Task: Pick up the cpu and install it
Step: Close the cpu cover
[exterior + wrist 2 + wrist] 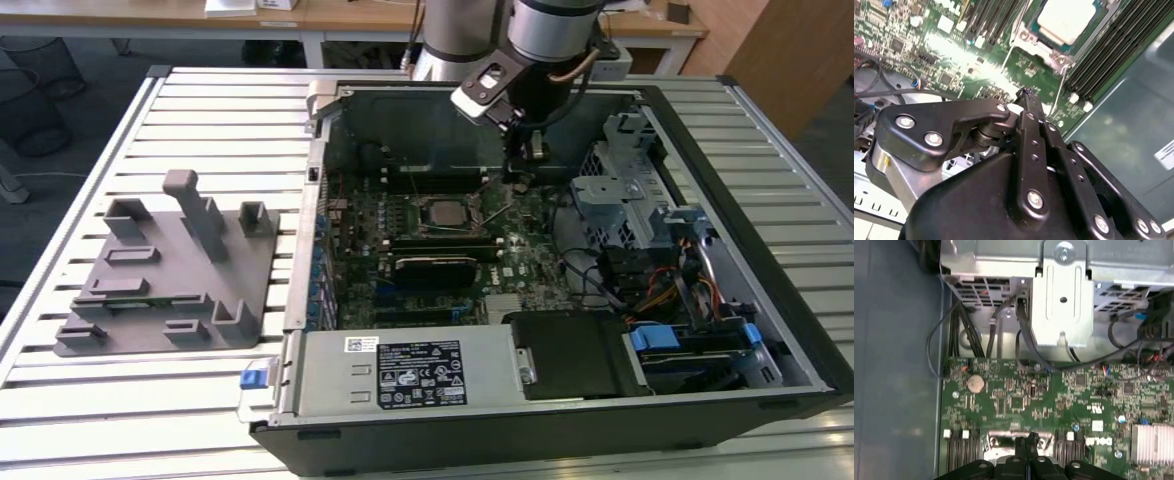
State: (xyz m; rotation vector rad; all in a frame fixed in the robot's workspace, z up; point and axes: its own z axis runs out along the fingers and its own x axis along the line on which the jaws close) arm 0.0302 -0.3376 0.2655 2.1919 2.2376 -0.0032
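Surface [200, 110]: slatted metal.
Fixture [167, 275]: grey block with posts and slots, at the exterior view's left, beside the case.
Computer case [534, 430]: black, lid off.
Motherboard [360, 215]: green, inside the case.
Power supply [334, 375]: grey labelled box.
Coin battery [975, 384]: on the motherboard.

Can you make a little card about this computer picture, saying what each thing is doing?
place: open computer case on a slatted table
chip: the cpu lies in its socket on the green motherboard
arm: the gripper is shut, holds nothing, and is over the motherboard beside the cpu
extra: grey holder block, exterior view's left
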